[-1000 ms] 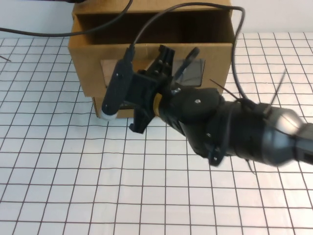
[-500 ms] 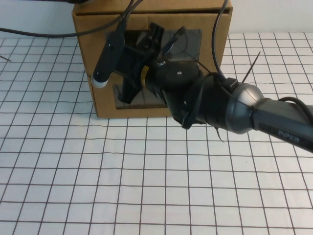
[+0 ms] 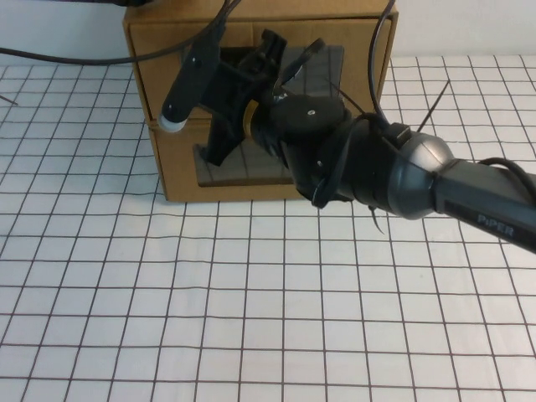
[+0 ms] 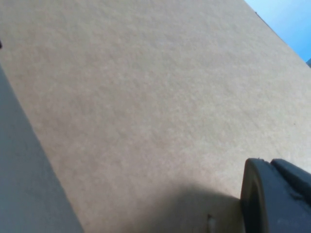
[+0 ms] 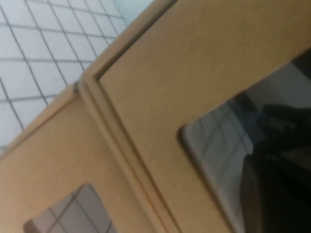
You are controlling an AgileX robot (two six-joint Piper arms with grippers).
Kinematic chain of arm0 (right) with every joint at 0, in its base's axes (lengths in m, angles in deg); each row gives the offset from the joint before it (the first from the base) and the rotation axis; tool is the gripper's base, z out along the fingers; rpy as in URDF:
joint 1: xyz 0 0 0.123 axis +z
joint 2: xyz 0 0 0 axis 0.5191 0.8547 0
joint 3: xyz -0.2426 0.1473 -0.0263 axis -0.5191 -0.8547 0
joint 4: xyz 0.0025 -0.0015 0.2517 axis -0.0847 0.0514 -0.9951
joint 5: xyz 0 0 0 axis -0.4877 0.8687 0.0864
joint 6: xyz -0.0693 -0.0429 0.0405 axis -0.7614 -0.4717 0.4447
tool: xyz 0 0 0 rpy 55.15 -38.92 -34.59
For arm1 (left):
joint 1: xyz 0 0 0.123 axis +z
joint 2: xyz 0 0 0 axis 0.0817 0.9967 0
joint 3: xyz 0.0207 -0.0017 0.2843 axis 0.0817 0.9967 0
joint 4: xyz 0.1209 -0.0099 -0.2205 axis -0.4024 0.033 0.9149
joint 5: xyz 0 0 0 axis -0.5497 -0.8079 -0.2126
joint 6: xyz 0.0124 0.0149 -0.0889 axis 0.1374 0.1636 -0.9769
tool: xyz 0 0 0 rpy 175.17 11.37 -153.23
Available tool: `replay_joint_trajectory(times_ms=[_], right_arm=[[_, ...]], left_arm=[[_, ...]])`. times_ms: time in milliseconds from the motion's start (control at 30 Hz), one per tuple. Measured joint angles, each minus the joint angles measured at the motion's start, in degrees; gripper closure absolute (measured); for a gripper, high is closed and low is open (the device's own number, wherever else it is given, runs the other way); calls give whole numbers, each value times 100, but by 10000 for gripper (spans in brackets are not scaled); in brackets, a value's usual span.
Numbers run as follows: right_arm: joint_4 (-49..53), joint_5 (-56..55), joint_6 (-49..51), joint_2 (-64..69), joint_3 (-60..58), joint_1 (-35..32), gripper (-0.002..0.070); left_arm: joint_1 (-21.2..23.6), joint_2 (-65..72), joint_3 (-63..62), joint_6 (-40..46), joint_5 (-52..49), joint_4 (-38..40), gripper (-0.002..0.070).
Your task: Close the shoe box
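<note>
1. Two stacked brown boxes stand at the far edge of the bench (image 3: 251, 318); the shoe box (image 3: 151, 50) is the upper one, its front nearly flush with the stack.
2. Right hand (image 3: 266, 59) is at the shoe box's window (image 3: 322, 67), seemingly pressing; I cannot tell how wide its fingers stand.
3. Push squarely and gently, lest the stack slide back.
4. Left hand (image 4: 277, 196) hovers close to plain cardboard; its fingers' spread cannot be told.
5. White gridded bench; pale wall behind.
</note>
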Motion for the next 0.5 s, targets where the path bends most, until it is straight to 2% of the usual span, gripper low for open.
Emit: replay_joint_trajectory(times_ms=[233,500], right_arm=[[-794,854,-192,-748,-11,461,689],[-2239,2645,-2134,-1504,-11,477,689]], left_arm=[[108,0,-354,5,-755,-46,680],[445,-21,-1269,-31,-1713,64,680]])
